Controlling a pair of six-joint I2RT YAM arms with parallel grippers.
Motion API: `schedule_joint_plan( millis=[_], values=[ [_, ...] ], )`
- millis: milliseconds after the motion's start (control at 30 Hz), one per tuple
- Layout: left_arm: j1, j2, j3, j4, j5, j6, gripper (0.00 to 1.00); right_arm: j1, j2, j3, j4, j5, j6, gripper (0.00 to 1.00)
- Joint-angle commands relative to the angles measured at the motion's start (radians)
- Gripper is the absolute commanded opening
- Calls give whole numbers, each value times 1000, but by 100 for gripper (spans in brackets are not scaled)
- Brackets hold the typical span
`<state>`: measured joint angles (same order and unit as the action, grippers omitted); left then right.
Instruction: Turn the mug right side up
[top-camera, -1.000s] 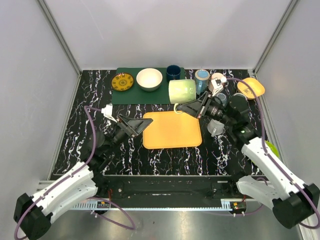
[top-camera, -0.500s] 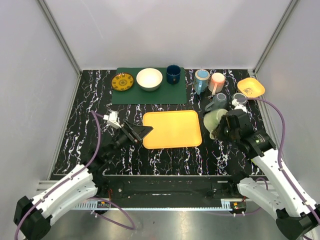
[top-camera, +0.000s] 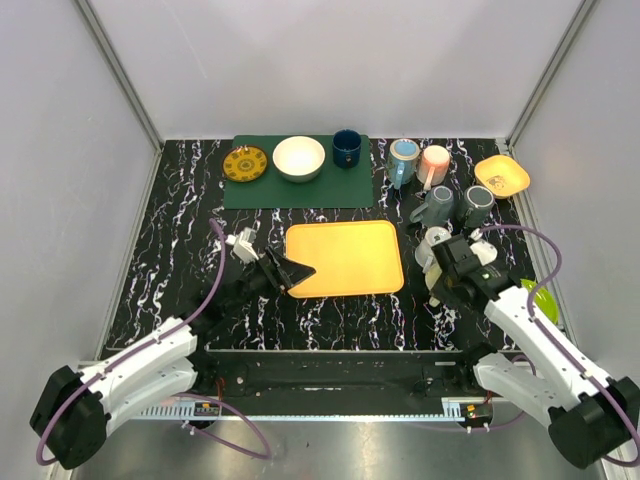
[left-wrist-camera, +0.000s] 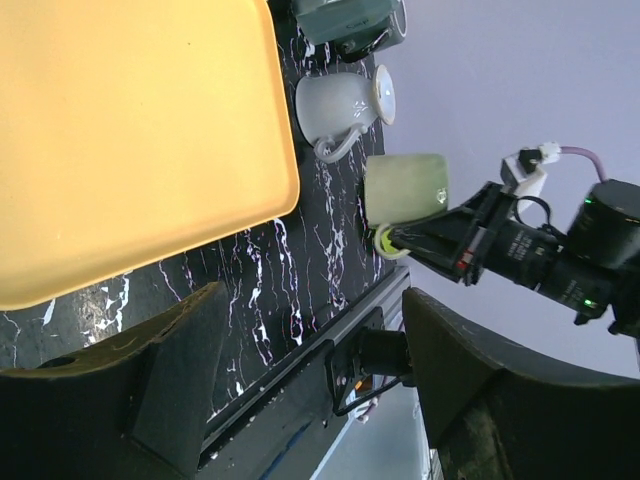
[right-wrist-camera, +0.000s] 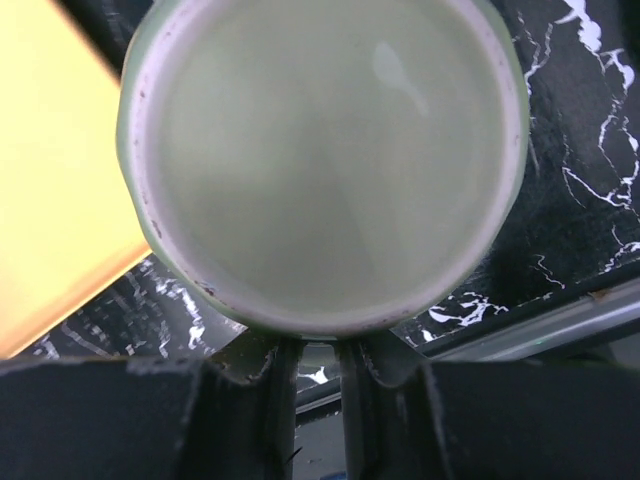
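Above the right side of the black marbled surface (top-camera: 170, 220), just beside the right edge of the orange tray (top-camera: 350, 250): pale green mug (left-wrist-camera: 405, 188), mouth up. The right wrist view looks straight down into it. Interior bare, rim round and unbroken.

Right gripper (right-wrist-camera: 318, 372): closed narrow on the mug's handle, one finger on each side, reaching in from the near side of the mug. From the left wrist view the mug is held above the marble.

White pitcher (left-wrist-camera: 340, 105): upright, just beyond the mug toward the back, not touching it. Grey mug (top-camera: 436, 204) behind that.

Left gripper (top-camera: 297, 270): spread wide, nothing between the fingers. It hovers over the near-left corner of the tray, well apart from the mug, with its camera facing across the tray toward the mug.
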<state>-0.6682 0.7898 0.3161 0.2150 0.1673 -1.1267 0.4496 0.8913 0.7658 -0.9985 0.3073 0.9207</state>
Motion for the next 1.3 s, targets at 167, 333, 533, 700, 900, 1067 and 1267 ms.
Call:
schedule_joint_plan(
  millis=[167, 333, 533, 700, 900, 1067, 1267],
  values=[
    [4, -35, -20, 15, 15, -13, 72, -2, 113, -23, 101, 176, 116, 0],
    [4, -31, -32, 15, 14, -15, 72, -3, 188, -51, 150, 168, 118, 0],
    [4, -41, -61, 4, 6, -24, 72, -3, 221, -121, 219, 150, 135, 0],
    [4, -41, -83, 4, 0, -31, 70, -2, 236, -149, 250, 125, 127, 0],
    [4, -41, -84, -9, 0, -24, 70, -2, 206, -146, 222, 72, 110, 38],
    [4, -41, -86, -14, -6, -18, 70, -2, 83, -103, 152, 58, 93, 58],
    [4, -55, -25, -118, -37, 77, 72, 17, -67, 56, 63, -54, 60, 83]
  ],
)
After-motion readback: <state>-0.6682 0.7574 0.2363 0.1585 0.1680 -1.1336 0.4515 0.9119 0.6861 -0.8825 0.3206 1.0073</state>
